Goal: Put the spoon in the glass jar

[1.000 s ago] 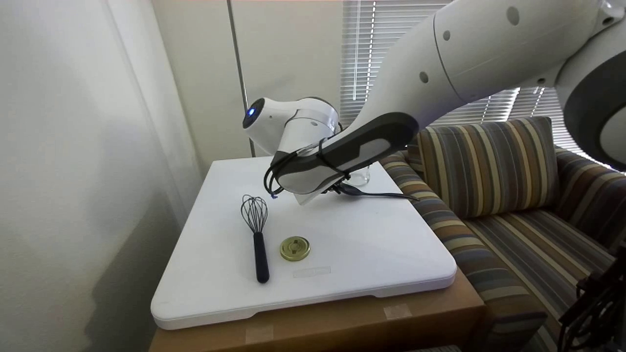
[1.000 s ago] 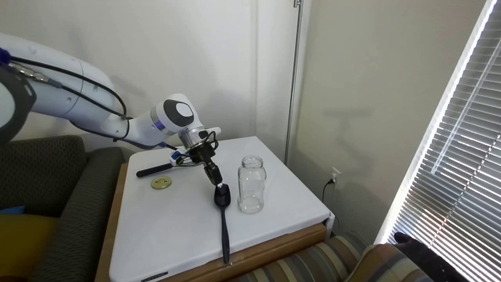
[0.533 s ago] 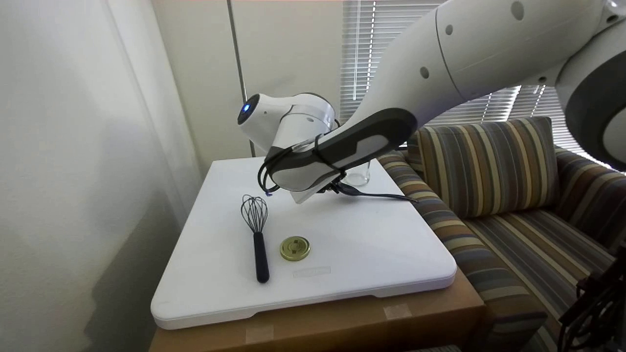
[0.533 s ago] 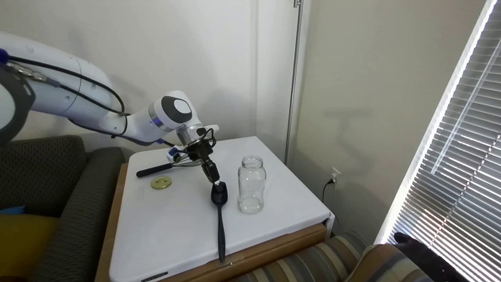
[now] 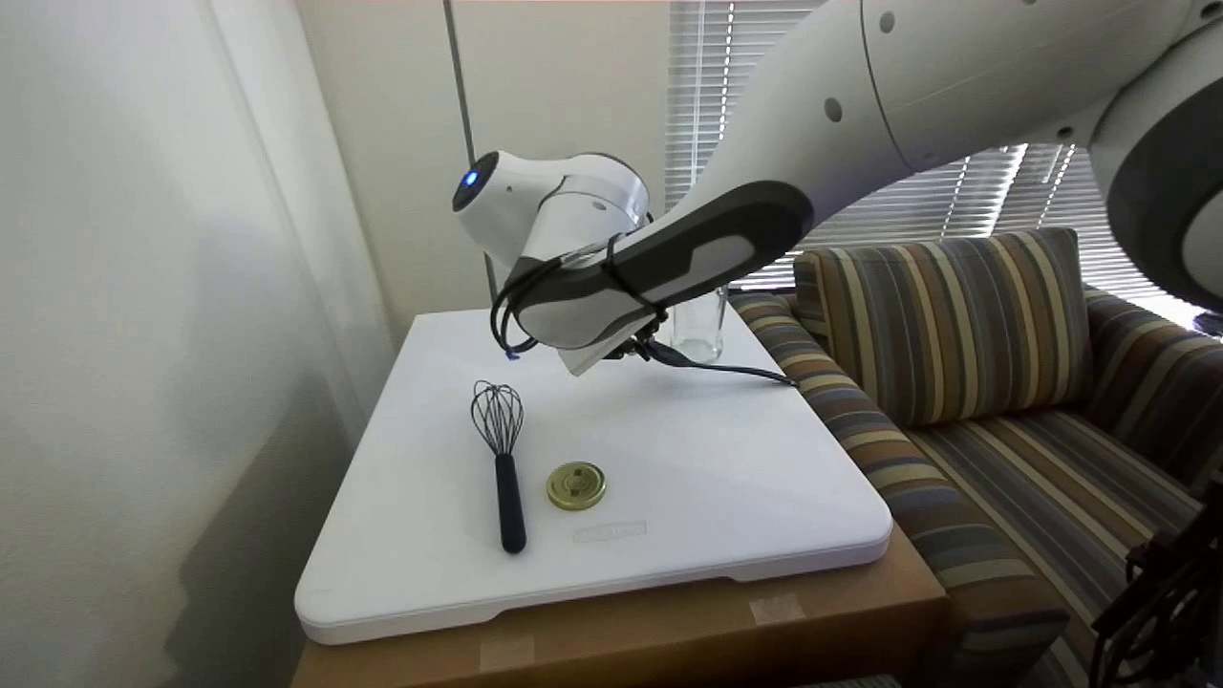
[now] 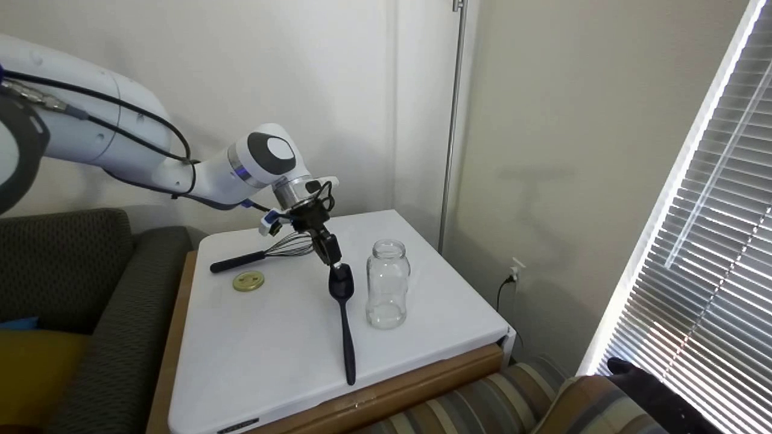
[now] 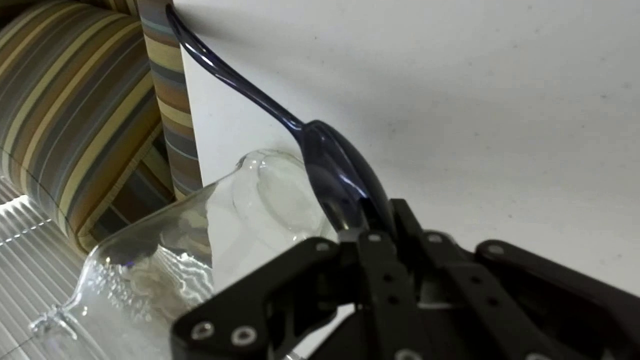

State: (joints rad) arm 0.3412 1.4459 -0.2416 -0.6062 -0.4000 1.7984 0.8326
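In an exterior view, the dark spoon [image 6: 348, 343] hangs from my gripper [image 6: 335, 264], bowl towards me and long handle pointing away to the table's edge. My gripper [image 7: 390, 220] is shut on the rim of the spoon's bowl [image 7: 332, 165] in the wrist view, one finger inside the bowl and one outside. The spoon lies nearly level and seems raised slightly off the table. The clear glass jar [image 6: 387, 286] stands upright and uncapped beside the spoon, apart from it. In the other angle the arm hides part of the jar [image 5: 699, 330] and most of the gripper.
A black-handled whisk [image 5: 511, 502] and a yellowish disc [image 5: 576, 485] lie on the white table [image 5: 726, 478]. A striped armchair [image 5: 955, 325] adjoins the table edge by the spoon's handle. A wall [image 6: 338, 108] and a metal pole [image 6: 453, 132] stand behind.
My arm and gripper have risen, carrying the spoon upward. Its handle end has drawn back from over the table's edge in an exterior view. The jar, whisk and disc have stayed put.
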